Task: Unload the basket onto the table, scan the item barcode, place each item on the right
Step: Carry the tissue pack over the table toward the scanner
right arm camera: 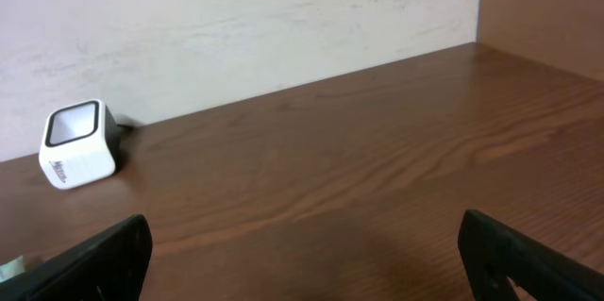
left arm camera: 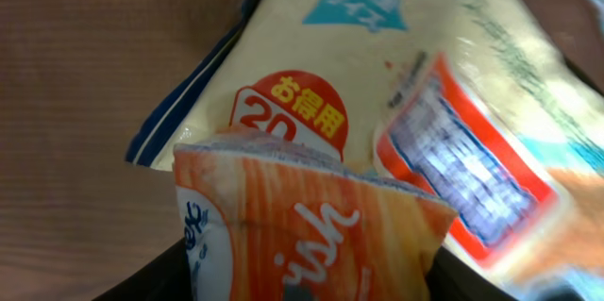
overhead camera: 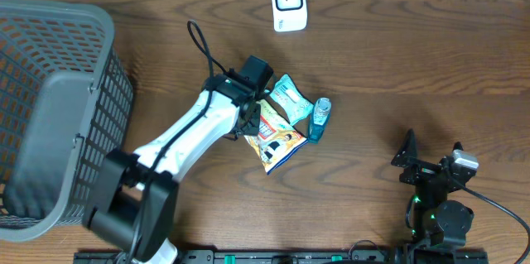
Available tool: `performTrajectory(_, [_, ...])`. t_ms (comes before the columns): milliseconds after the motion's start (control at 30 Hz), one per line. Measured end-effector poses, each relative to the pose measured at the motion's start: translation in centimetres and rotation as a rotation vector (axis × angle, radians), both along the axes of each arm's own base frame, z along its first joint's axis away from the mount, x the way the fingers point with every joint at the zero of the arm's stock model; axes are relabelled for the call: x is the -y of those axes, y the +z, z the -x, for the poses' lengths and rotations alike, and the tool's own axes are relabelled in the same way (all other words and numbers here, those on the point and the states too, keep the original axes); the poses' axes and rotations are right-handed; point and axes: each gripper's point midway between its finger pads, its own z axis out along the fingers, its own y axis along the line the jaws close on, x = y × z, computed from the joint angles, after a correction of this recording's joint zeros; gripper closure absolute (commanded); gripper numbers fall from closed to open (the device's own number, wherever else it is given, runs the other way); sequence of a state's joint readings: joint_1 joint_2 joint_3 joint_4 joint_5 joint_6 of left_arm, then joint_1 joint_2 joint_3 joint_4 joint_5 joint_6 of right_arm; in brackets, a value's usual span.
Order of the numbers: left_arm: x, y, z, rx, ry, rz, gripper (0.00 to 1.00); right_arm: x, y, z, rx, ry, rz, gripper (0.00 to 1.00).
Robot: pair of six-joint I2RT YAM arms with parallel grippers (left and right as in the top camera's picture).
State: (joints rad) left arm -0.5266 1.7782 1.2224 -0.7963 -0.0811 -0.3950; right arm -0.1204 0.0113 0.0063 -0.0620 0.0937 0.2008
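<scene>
My left gripper (overhead camera: 253, 115) (left arm camera: 307, 282) hangs over the small pile of items in the middle of the table. In the left wrist view an orange-and-white snack packet (left arm camera: 311, 225) fills the gap between the dark jaws, which press on both its sides. Under it lies a cream packet (left arm camera: 425, 75) (overhead camera: 280, 141) with a red round sticker and a blurred red-framed panel. No barcode can be made out. The white scanner (overhead camera: 289, 3) (right arm camera: 80, 145) stands at the far edge. My right gripper (overhead camera: 431, 155) (right arm camera: 307, 263) stays raised above the table at the right, open with nothing in it.
A teal packet (overhead camera: 291, 98) and a small blue bottle (overhead camera: 320, 119) lie just right of the left gripper. A large grey mesh basket (overhead camera: 58, 107) fills the left side. A pale wall runs behind the scanner.
</scene>
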Motion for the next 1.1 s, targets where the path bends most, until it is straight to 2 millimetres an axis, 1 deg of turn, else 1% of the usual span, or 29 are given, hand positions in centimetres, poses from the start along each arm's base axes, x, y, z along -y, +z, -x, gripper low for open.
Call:
performTrajectory(67, [0.2,-0.8,-0.4,0.002,0.022,0.003,0.42,0.0,0.0,0.0,0.0,0.0,0.0,0.01])
performTrajectory(167, [1.0,-1.4,-1.0,0.017,0.032,0.017,0.42,0.0,0.0,0.0,0.0,0.0,0.0,0.01])
performTrajectory(300, [3.2,-1.3,-1.9,0.068,0.006,0.082,0.42,0.0,0.0,0.0,0.0,0.0,0.0,0.01])
performTrajectory(400, [4.8,-1.0,-2.2,0.094,-0.023,0.122,0.42,0.0,0.0,0.0,0.0,0.0,0.0,0.01])
performTrajectory(467, [5.4,-1.0,-2.1,0.098,-0.035,0.134,0.42,0.0,0.0,0.0,0.0,0.0,0.0,0.01])
performTrajectory(533, [5.5,-1.0,-2.0,0.096,-0.038,0.135,0.42,0.0,0.0,0.0,0.0,0.0,0.0,0.01])
performTrajectory(633, [5.3,-1.0,-2.1,0.097,-0.034,0.128,0.42,0.0,0.0,0.0,0.0,0.0,0.0,0.01])
performTrajectory(867, [3.4,-1.0,-1.9,0.078,-0.002,0.079,0.42,0.0,0.0,0.0,0.0,0.0,0.0,0.01])
performTrajectory(967, [2.3,-0.5,-2.3,0.094,0.023,0.06,0.42,0.0,0.0,0.0,0.0,0.0,0.0,0.01])
performTrajectory(1033, [1.2,-0.3,-2.6,0.102,0.047,0.034,0.42,0.0,0.0,0.0,0.0,0.0,0.0,0.01])
performTrajectory(1067, [0.3,-0.2,-2.7,0.103,0.064,0.01,0.42,0.0,0.0,0.0,0.0,0.0,0.0,0.01])
performTrajectory(1100, [0.0,-0.2,-2.7,0.103,0.07,0.002,0.42,0.0,0.0,0.0,0.0,0.0,0.0,0.01])
